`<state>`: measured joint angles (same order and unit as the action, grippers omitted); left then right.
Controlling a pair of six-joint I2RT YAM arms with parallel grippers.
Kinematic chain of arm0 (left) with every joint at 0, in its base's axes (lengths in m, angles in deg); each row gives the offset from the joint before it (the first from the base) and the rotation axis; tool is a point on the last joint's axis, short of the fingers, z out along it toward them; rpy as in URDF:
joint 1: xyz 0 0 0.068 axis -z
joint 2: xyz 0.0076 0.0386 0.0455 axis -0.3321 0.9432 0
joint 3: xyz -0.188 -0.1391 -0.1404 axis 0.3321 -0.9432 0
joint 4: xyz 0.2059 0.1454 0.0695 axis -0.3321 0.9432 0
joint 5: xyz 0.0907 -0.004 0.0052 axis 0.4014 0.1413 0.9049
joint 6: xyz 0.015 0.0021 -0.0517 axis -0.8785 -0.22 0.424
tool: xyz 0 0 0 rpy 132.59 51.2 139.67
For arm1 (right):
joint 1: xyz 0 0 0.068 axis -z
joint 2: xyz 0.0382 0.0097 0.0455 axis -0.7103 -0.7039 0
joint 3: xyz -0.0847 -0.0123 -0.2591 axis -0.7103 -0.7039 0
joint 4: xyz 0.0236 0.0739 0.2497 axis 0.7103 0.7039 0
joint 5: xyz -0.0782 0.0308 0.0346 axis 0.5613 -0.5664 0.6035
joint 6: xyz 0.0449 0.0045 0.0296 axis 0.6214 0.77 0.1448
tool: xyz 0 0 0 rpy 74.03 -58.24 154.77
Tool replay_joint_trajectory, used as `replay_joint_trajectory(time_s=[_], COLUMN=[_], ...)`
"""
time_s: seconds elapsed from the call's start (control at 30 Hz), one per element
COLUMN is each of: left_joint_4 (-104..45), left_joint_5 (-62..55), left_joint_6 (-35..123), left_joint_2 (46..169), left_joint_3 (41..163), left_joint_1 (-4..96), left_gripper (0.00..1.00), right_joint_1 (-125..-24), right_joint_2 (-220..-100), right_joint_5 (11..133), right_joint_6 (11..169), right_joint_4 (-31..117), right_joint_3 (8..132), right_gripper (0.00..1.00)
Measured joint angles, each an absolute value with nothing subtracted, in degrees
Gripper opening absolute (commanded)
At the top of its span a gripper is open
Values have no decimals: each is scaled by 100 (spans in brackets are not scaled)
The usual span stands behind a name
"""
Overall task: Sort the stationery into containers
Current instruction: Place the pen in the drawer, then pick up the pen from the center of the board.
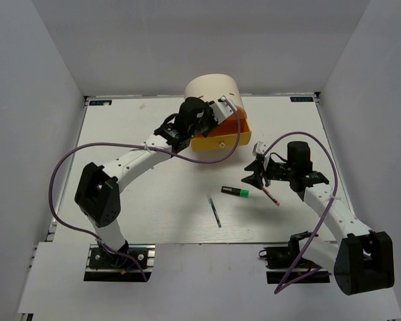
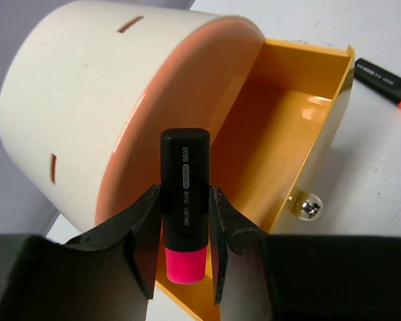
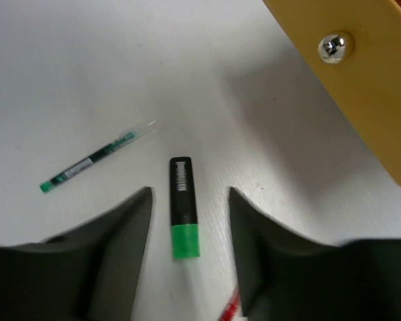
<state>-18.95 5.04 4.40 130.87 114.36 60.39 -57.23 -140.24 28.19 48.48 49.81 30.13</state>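
Hovering open-jawed above the bench (image 3: 87, 80), the right gripper (image 3: 188, 200) sits over the green-ended marker (image 3: 181, 177), whose long axis runs between its jaws, while the left gripper (image 2: 184, 200) clamps the pink-ended marker (image 2: 184, 164) over the open yellow drawer (image 2: 301, 120).

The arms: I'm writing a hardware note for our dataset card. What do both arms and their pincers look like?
Both the left arm and right arm have white tubular links joined by chunky black joint housings. A purple cable loops loosely along each. The left pincer and right pincer each have two matte black, tapered fingers. Small pale markings show on the joint housings.
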Motion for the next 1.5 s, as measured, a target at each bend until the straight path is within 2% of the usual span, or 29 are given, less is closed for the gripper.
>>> replay_joint_trajectory(time_s=[0.1, 0.13, 0.23, 0.27, 0.3, 0.37, 0.4, 0.63, 0.8, 0.97, 1.13, 1.17, 1.2, 1.33, 1.5], left_joint_4=[-1887, -1893, -1930, -1961, -1978, -1976, -1974, -1963, -2011, -1917, -1970, -1976, -1989, -2190, -2405], left_joint_5=[475, 471, 440, 432, 432, 432, 432, 421, 362, 239, 80, 62, 47, 25, -71], left_joint_6=[379, 364, 351, 370, 381, 392, 447, 816, 1771, 3094, 4471, 4694, 4895, 5647, 6114], left_joint_2=[13179, 13192, 13192, 13192, 13190, 13190, 13190, 12713, 11585, 10464, 9763, 9686, 9625, 9352, 9363], left_joint_3=[11440, 11440, 11438, 11438, 11440, 11482, 11515, 11633, 11078, 10153, 8553, 8265, 7998, 7141, 6881], left_joint_1=[6006, 6002, 5999, 5999, 5999, 6004, 6010, 6087, 6089, 6087, 6076, 6074, 6074, 6072, 6069], left_gripper=[44, 46, 62, 62, 67, 79, 99, 100, 100, 100, 100, 100, 100, 100, 100], right_joint_1=[-5723, -5723, -5723, -5723, -5725, -5729, -5736, -5891, -6149, -6394, -6527, -6529, -6532, -6562, -6560], right_joint_2=[-14052, -14081, -14279, -14378, -14476, -14712, -14832, -15847, -16282, -16568, -16745, -16765, -16782, -16865, -16675], right_joint_5=[2880, 2891, 2939, 2954, 2969, 3000, 3011, 3199, 3511, 3831, 4032, 4045, 4056, 4108, 4163], right_joint_6=[4660, 4583, 4164, 3995, 3821, 3447, 3274, 2249, 1954, 1851, 1842, 1842, 1845, 1840, 1816], right_joint_4=[4994, 5016, 5156, 5248, 5331, 5510, 5591, 6148, 6188, 6205, 6183, 6183, 6188, 6292, 6612], right_joint_3=[3013, 3013, 3022, 3022, 3022, 3026, 3033, 3361, 3457, 3457, 3542, 3566, 3588, 3722, 3770], right_gripper=[76, 79, 83, 83, 83, 83, 82, 82, 81, 73, 57, 54, 41, 10, 4])
